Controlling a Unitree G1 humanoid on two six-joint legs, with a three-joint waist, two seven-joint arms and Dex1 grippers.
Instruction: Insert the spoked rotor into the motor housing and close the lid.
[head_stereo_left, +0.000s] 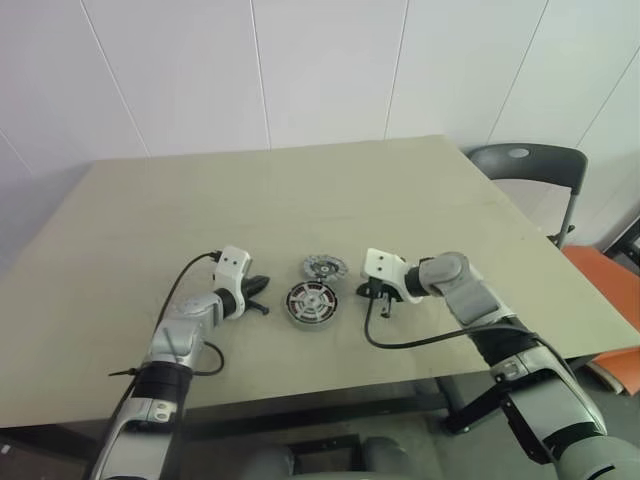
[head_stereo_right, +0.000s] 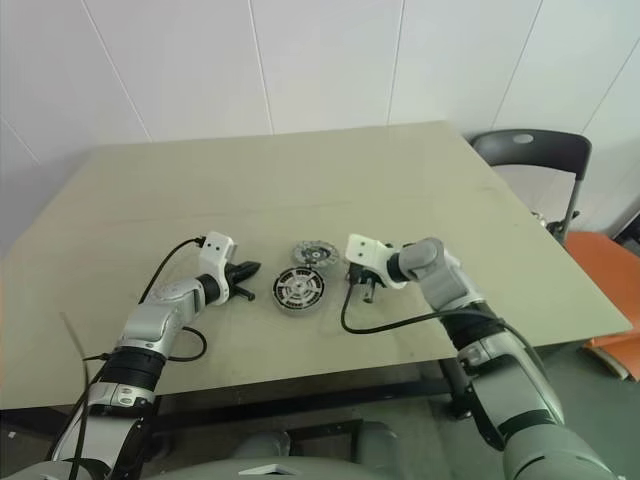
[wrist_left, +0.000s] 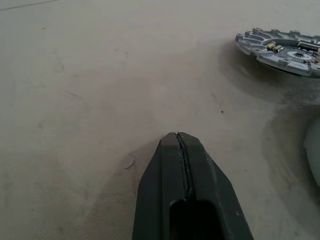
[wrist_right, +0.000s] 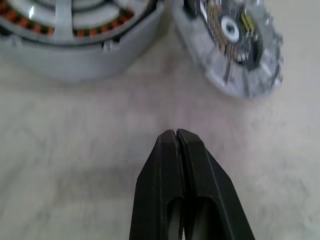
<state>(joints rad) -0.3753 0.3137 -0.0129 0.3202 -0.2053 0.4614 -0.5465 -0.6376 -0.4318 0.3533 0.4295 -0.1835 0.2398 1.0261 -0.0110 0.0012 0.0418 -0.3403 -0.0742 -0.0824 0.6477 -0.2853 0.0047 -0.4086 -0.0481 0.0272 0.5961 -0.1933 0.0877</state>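
Left eye view, motor housing (head_stereo_left: 311, 304) mid-table beside lid (head_stereo_left: 324, 267), closed empty left claw (head_stereo_left: 262, 309) and right claw (head_stereo_left: 385, 310) flanking, bare table (head_stereo_left: 300, 190) around

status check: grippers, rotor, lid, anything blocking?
Left gripper shut, empty; right gripper shut, empty. Rotor seated in housing on table. Lid off, lying just behind it. Nothing blocking.

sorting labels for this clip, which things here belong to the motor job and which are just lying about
Belong to the job:
- motor housing with the spoked rotor apparently already seated in it
- lid, lying just behind the housing
- left tool and right tool, both shut and empty

Just lying about:
- table
- dark chair
- orange seat
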